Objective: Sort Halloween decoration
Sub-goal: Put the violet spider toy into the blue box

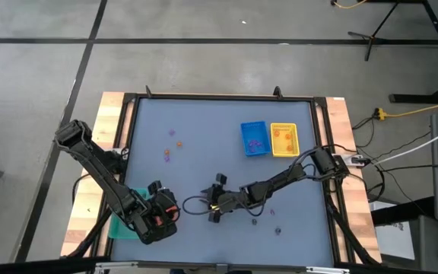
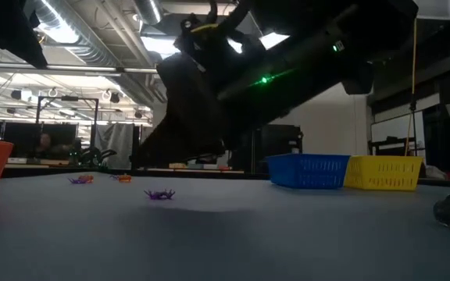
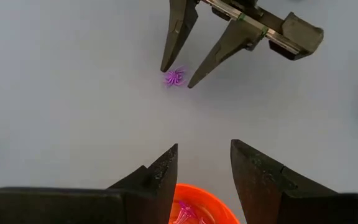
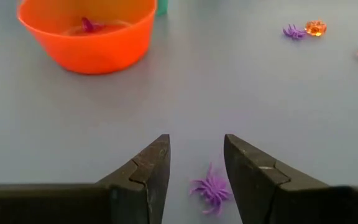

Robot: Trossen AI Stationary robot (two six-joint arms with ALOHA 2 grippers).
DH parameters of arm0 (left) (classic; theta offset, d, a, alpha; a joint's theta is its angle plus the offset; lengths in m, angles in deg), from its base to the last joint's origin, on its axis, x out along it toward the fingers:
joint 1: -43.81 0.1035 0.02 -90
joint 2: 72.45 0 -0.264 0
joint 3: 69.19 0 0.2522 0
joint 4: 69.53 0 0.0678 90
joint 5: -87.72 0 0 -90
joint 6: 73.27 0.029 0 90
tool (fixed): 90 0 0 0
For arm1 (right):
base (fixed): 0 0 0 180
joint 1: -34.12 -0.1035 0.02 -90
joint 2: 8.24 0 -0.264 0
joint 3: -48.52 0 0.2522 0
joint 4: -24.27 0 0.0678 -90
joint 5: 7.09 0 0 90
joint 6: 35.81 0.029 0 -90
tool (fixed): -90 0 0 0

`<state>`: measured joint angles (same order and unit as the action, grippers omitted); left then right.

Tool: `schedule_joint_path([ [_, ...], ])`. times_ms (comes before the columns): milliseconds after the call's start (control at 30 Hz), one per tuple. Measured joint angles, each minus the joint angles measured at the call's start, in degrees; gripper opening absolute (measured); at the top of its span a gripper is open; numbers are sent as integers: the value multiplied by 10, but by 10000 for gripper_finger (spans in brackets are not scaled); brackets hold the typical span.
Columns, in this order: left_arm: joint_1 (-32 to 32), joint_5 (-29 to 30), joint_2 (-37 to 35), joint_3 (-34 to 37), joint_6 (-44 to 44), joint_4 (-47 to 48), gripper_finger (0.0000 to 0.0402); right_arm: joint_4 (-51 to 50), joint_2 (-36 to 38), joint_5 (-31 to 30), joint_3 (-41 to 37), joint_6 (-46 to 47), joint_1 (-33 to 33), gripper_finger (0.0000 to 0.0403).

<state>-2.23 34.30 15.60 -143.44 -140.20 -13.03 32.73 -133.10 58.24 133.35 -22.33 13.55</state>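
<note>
A purple spider piece (image 4: 211, 190) lies on the grey table between the open fingers of my right gripper (image 4: 196, 155), which stand on either side of it near the table's middle front (image 1: 213, 199). The left wrist view shows this too, with the spider (image 3: 174, 77) between the right gripper's fingertips. My left gripper (image 3: 204, 162) is open and empty above the orange bowl (image 3: 194, 202) at the front left (image 1: 164, 213). The bowl (image 4: 86, 34) holds a purple piece (image 4: 91, 25).
The blue tray (image 1: 254, 138) and the yellow tray (image 1: 284, 139) stand at the far right, with pieces in them. A green tray (image 1: 120, 227) lies under my left arm. Loose purple and orange pieces (image 1: 169, 154) lie at the far left. Dark pieces (image 1: 277, 230) lie at the front right.
</note>
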Motion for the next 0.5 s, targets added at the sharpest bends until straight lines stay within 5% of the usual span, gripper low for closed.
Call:
schedule_joint_path([
  [500, 0, 2, 0, 0, 0, -2, 132, -34, -19, 2, 0, -2, 2, 152],
])
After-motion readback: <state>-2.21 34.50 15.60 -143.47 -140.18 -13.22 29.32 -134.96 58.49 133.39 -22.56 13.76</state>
